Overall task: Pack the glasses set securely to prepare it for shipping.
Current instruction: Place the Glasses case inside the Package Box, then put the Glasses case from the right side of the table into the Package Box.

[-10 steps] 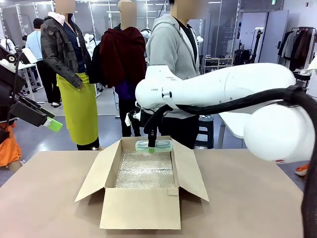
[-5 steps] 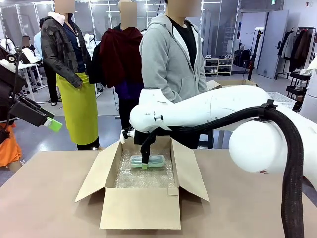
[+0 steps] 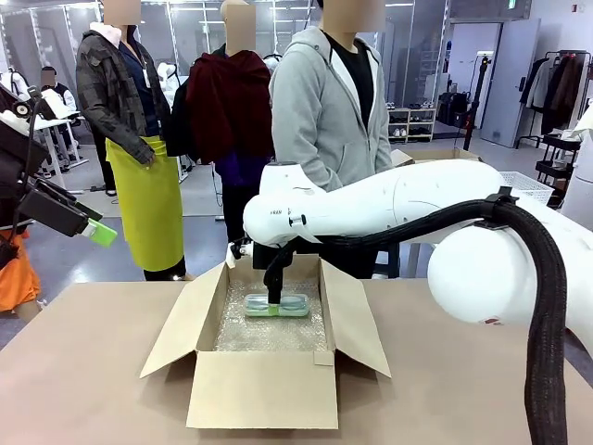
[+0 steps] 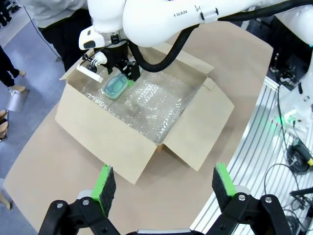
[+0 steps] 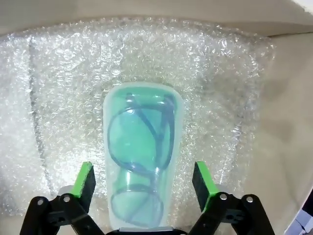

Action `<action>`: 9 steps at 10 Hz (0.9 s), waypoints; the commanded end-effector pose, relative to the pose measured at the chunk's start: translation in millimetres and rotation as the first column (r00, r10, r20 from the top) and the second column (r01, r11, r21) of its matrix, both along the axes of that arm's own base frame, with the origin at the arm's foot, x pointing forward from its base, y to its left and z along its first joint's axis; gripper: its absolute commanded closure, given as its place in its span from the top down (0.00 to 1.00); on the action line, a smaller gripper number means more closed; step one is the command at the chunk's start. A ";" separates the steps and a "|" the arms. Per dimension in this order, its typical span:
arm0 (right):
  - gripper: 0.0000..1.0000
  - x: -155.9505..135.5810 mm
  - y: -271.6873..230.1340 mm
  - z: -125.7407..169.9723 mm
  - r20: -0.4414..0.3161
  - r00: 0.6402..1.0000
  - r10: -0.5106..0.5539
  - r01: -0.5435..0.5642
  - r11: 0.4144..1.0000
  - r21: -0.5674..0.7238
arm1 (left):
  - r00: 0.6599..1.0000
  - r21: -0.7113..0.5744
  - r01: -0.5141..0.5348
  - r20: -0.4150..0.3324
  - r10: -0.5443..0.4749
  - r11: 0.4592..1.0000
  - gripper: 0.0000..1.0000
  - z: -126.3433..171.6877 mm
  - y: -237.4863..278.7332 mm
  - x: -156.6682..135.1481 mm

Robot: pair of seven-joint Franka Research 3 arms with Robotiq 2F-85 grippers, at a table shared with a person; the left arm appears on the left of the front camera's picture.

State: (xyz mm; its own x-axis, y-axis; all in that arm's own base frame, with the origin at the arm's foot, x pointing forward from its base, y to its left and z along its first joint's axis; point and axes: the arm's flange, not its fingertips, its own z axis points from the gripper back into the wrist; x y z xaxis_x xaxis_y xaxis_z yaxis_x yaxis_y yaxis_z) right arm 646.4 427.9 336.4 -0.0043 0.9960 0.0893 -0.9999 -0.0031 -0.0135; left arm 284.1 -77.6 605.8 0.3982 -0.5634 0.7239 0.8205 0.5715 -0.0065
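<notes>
— Report position of mint green case (image 3: 292, 304).
— Lying flat on bubble wrap (image 3: 269, 332) inside cardboard box (image 3: 264, 389), toward far wall. One second earlier: held above box rim. Half a second earlier: already lowered to lining.
— Report right pincer (image 5: 143, 172).
— Spread open, pads (image 5: 87, 177) clear of case on both sides. Glasses (image 5: 139, 147) visible through lid. Previously clamped on case, now released.
— Report left pincer (image 4: 164, 182).
— Wide open, nothing between pads. Raised at left, above bench (image 3: 83, 371). Unchanged from earlier frames.
— Report person (image 3: 329, 111).
— Standing behind box at far side. More of torso visible than one second earlier, right arm now lower.
</notes>
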 end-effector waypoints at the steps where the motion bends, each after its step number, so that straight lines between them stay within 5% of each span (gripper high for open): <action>1: 0.95 -4.7 5.4 11.6 0.014 1.000 -0.002 0.002 0.999 -0.032 | 1.000 -0.002 0.004 0.003 -0.004 1.000 1.00 0.7 0.8 -0.6; 9: 0.95 -0.5 0.9 3.9 0.004 1.000 0.001 -0.001 1.000 0.001 | 1.000 -0.002 0.004 0.003 -0.004 1.000 1.00 0.7 0.8 -0.6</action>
